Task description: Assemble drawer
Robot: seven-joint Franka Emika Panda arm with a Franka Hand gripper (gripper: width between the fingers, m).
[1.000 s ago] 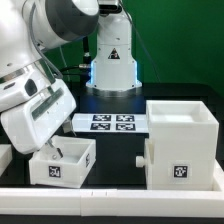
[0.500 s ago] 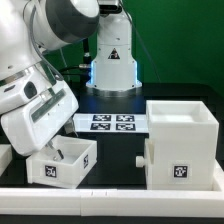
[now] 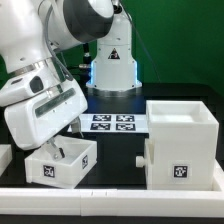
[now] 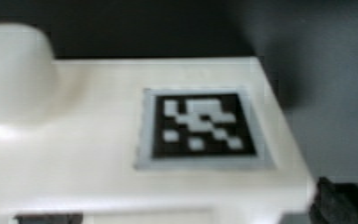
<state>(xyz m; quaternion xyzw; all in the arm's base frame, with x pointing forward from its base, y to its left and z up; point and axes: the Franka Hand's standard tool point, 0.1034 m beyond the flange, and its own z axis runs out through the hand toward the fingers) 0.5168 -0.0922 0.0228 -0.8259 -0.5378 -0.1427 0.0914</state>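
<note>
A small white open-top tray (image 3: 62,162) with a tag on its front stands at the exterior view's lower left. My gripper (image 3: 52,150) hangs over the tray's left side, with one finger down inside it. In the wrist view the tray's tagged face (image 4: 197,128) and its round knob (image 4: 16,60) fill the picture. My gripper (image 4: 185,214) is open, with dark fingertips (image 4: 350,198) wide apart at either side of the white surface. The large white casing (image 3: 182,145) stands at the right. A white part (image 3: 4,158) shows cut off at the left edge.
The marker board (image 3: 110,123) lies on the black table between the tray and the casing. A white and blue lit device (image 3: 112,60) stands at the back. A white rail (image 3: 110,196) runs along the front edge. A small stub (image 3: 140,157) sticks out of the casing's left face.
My arm has moved a little toward the exterior view's right. The tray has stayed almost in the same place.
</note>
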